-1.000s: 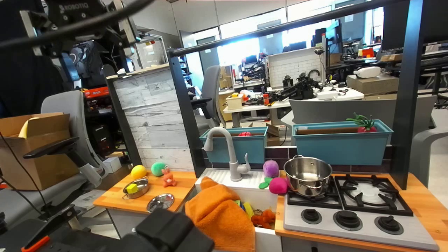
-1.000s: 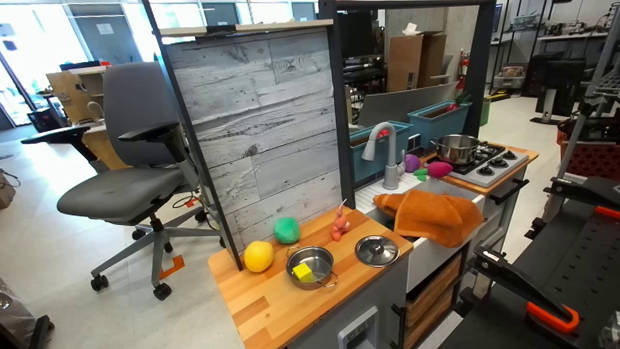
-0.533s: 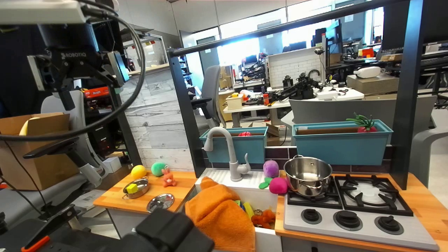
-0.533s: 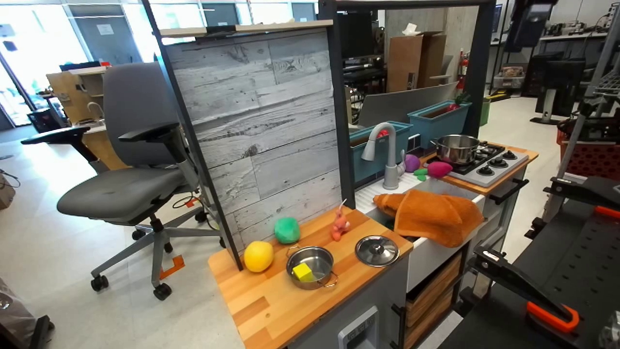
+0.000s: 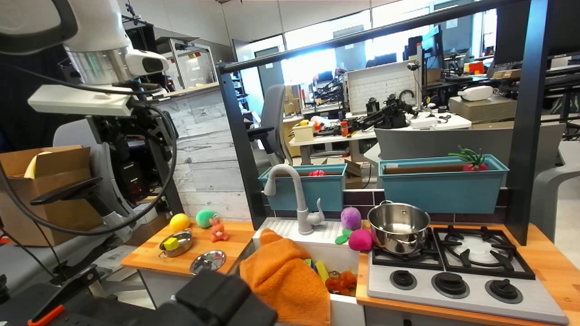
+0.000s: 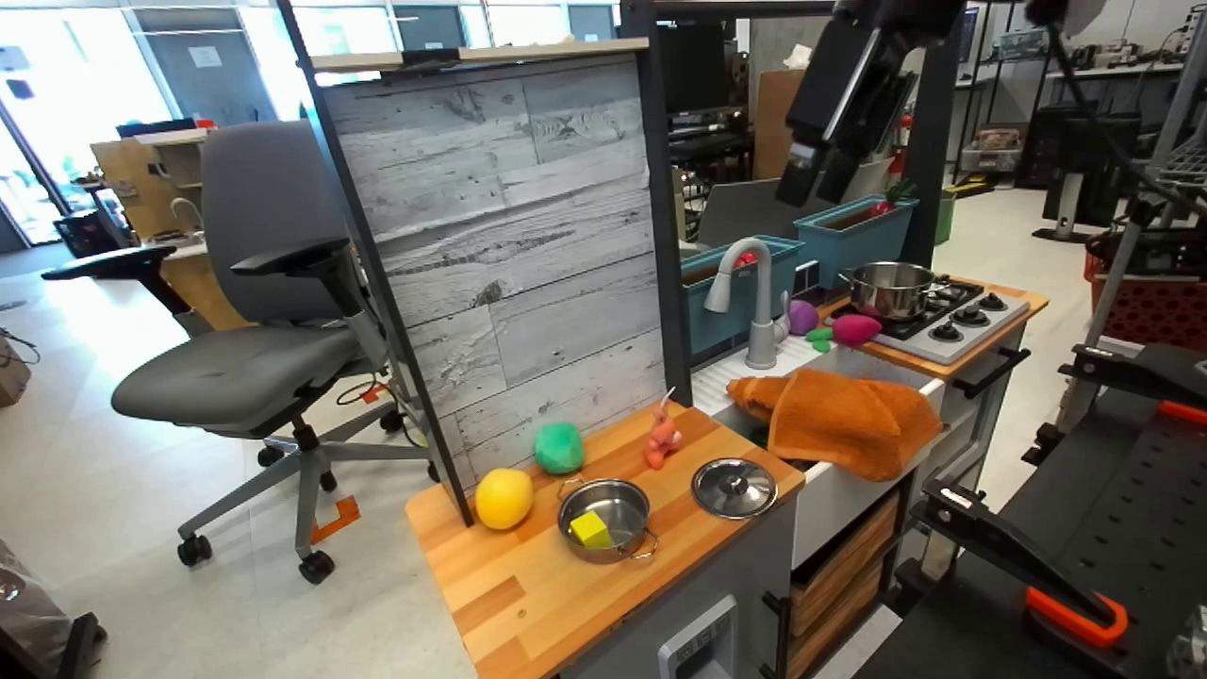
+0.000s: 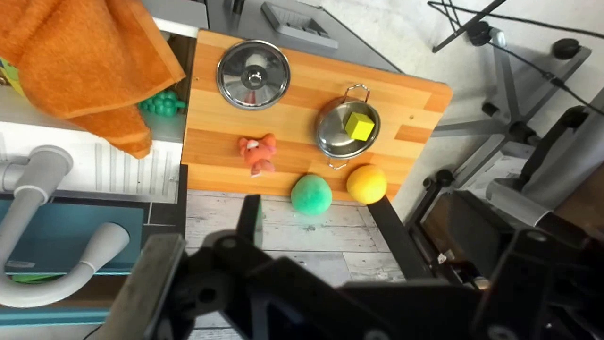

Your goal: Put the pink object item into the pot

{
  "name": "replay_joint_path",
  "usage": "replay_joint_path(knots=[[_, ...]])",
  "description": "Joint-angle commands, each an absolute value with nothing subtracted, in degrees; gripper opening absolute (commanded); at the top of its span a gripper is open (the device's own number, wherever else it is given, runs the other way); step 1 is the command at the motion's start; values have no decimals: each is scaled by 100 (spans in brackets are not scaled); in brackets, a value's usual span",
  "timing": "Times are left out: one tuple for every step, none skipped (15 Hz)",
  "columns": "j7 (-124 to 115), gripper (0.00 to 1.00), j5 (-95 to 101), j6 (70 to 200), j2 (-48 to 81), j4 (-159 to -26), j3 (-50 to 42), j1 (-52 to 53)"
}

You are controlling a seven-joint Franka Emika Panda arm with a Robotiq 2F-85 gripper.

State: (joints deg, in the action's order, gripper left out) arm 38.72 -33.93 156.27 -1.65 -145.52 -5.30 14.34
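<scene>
The robot arm (image 5: pixel 97 63) occupies the upper left of an exterior view. The gripper (image 6: pixel 817 186) is raised high, tilted downward and well apart from the things below; its two fingers (image 6: pixel 799 184) stand spread, in the released state. The pot (image 5: pixel 398 222), a deep stainless-steel vessel with loop handles, stands upright on the stove (image 5: pixel 476 299), over the burner nearer the sink (image 5: pixel 348 312), its shiny inner wall and base in sight. Two items are pinkish, and which of them is the task's object cannot be told. The magenta toy vegetable (image 5: pixel 360 240), with green leaves, lies just beside the pot at the stove's edge; contact between the two is unclear. The coral-pink rabbit toy (image 7: pixel 257 152) sits on the wooden counter (image 7: pixel 212 118) at the far side of the sink, well apart from the pot. On the same counter, a shallow pan (image 7: pixel 332 125) holds a yellow block (image 7: pixel 359 126); a lid (image 7: pixel 231 75) lies flat near the pan, knob uppermost; a green ball (image 7: pixel 311 194) and a yellow ball (image 7: pixel 366 184) rest side by side near the grey plank panel (image 7: pixel 311 238). An orange towel (image 6: pixel 839 424) drapes over the sink's front edge, with toys (image 5: pixel 343 281) showing beside it. Behind the sink stands the faucet (image 5: pixel 302 206); a purple toy (image 5: pixel 350 218) lies between it and the pot. Teal tubs (image 5: pixel 444 194) line the rear in both exterior views.
</scene>
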Motion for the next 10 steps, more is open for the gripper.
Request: replay_joint_path(knots=[[3778,100,-3609,16252,959,-13732,-394,1525],[3578,100,-3408,16360,1230,-13540,-428,1538],[3433,100,-3294,16415,1454,-13355,-478,1561],[3299,100,-3182,16424,1695,-13142,-543,1582],[3132,100,-3043,16408,1910,-12944,-617,1616],[2931,100,-2868,16345,2134,-12726,-716,1662],[2372,100,-2206,16352,2290,-12575,-148,1016],[2000,100,-1797,16283,2491,-12386,-211,1027],[1583,100,-1378,16184,2668,-12196,-246,1017],[1193,100,-1000,16065,2819,-12037,-324,1051]])
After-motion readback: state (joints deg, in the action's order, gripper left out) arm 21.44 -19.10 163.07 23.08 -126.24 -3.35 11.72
